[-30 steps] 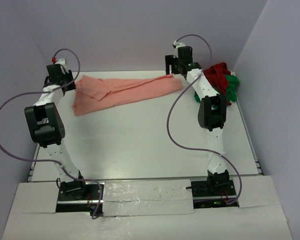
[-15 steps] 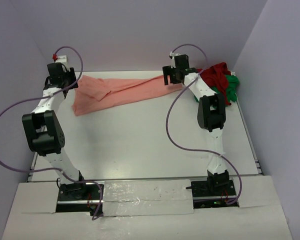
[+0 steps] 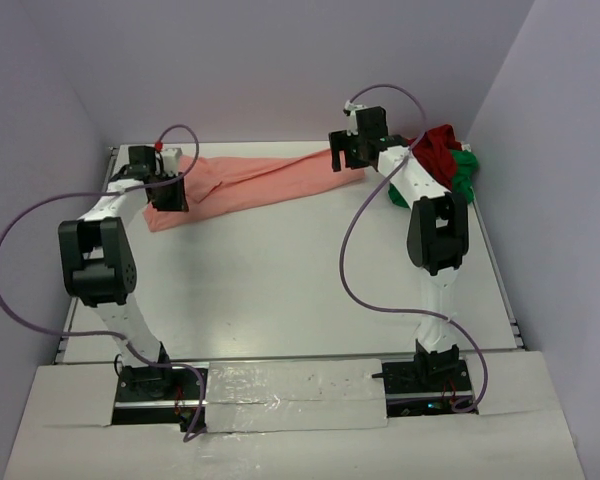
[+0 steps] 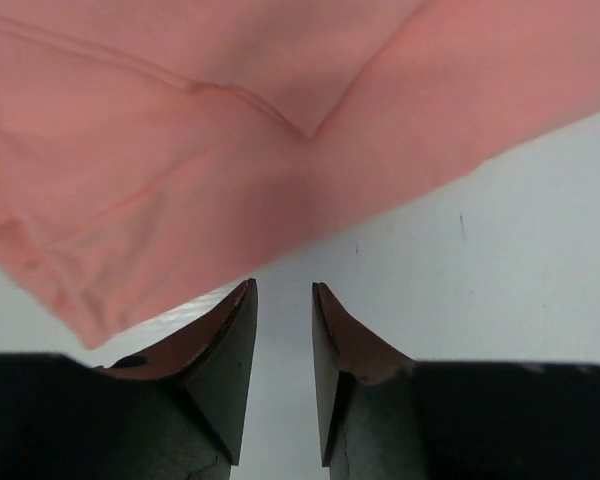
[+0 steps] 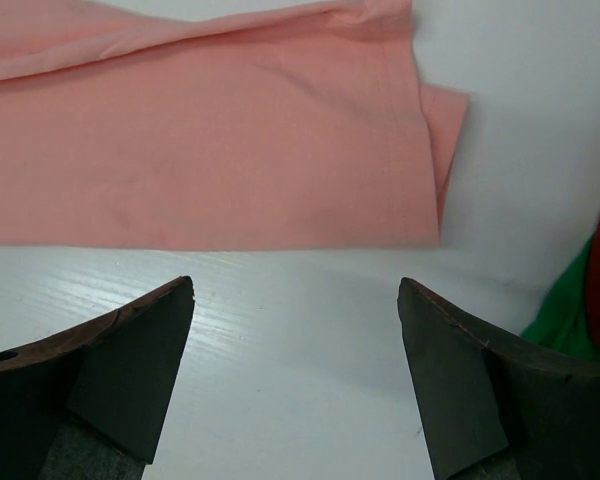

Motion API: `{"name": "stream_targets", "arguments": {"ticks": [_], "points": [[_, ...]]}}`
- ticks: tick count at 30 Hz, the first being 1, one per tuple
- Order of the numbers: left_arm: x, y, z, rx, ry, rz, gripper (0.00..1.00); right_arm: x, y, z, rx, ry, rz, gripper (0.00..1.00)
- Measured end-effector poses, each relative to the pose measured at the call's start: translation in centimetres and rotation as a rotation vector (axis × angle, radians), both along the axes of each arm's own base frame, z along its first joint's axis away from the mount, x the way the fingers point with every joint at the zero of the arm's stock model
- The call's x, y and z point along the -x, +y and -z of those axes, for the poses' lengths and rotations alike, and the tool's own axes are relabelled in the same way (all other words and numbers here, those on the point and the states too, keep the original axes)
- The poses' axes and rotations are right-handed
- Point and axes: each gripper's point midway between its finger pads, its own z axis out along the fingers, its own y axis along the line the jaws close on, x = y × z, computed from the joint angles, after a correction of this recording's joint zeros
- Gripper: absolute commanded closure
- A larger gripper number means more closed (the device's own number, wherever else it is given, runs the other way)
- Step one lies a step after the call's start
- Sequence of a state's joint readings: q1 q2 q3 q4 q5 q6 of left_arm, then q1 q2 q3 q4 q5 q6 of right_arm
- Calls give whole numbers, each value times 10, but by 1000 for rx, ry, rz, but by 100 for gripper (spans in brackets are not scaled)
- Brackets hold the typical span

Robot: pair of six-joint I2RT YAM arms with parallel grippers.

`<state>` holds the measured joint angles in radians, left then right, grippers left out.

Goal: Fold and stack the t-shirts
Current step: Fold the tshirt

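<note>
From above, the salmon-pink t-shirt [image 3: 270, 178] is seen stretched as a rumpled band across the far tabletop [image 3: 280, 290], from 10 o'clock to 1 o'clock. The dark red t-shirt [image 3: 435, 145] and the bright green t-shirt [image 3: 467, 175] are heaped unfolded at 2 o'clock. The left hand [image 3: 167, 195] is set at the band's 9 o'clock end and the right hand [image 3: 345, 160] at its 3 o'clock end.

In the left wrist view, the fingers [image 4: 235, 330] are narrowly parted and nothing is pinched. The hem lies just beyond them at 11 o'clock. If they are closed here, bare tabletop or a single layer is likely to be caught.

In the right wrist view, the fingers [image 5: 145, 330] are widely spread and empty, with the doubled corner at 2 o'clock. One layer alone may be taken by a shallow grasp. The fold would be skewed by uneven lifting, and the green cloth at 3 o'clock could be snagged.
</note>
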<state>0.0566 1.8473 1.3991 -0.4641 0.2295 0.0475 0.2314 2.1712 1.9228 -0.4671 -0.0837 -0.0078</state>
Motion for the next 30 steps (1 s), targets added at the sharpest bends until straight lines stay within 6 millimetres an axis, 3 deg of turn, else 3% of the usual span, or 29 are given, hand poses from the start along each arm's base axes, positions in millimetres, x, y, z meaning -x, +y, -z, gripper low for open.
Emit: {"name": "stream_targets", "arguments": {"ticks": [3,7,18,30], "points": [[12,-11,36,4,95,27,65,4,2,5,-8,15,-11,11],[17,-20,52,8,139,45,66,11,4,16,-16,48,-28,11],[-19,-28,47,-64,-33,14,76,23,9,26,-38,88,-59,11],[-55,-17,24,-101,-191,-87,78,27,13,23,-57,92,-79,11]]}}
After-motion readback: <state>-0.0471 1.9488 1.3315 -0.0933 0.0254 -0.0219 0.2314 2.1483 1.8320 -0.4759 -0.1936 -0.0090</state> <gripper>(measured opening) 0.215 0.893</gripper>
